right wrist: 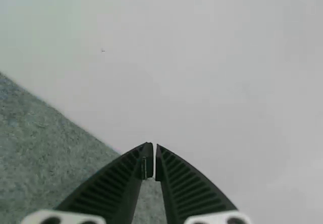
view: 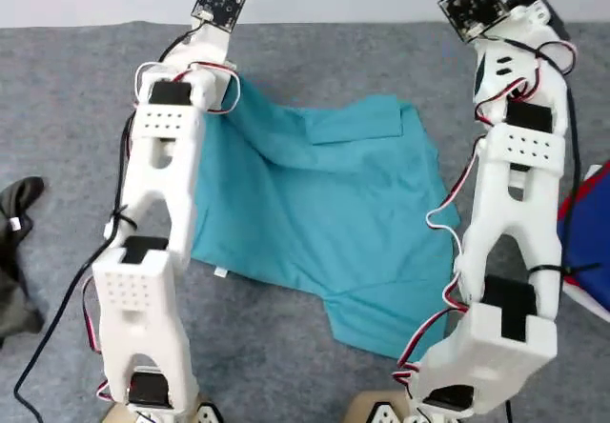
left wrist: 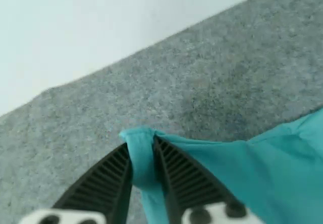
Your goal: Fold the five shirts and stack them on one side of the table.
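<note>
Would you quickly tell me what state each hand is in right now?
Left hand: closed on an edge of the teal shirt.
Right hand: closed, holding nothing.

Teal shirt [view: 324, 213] (plain); grey speckled table [view: 76, 109]; black garment [view: 17, 251]; blue-and-red garment [view: 586, 242]; white arms [view: 157, 204].

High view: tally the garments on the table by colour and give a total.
Teal: 1, the teal shirt
Black: 1, the black garment
Blue: 1, the blue garment, cut off at the picture's edge
Total: 3
</note>
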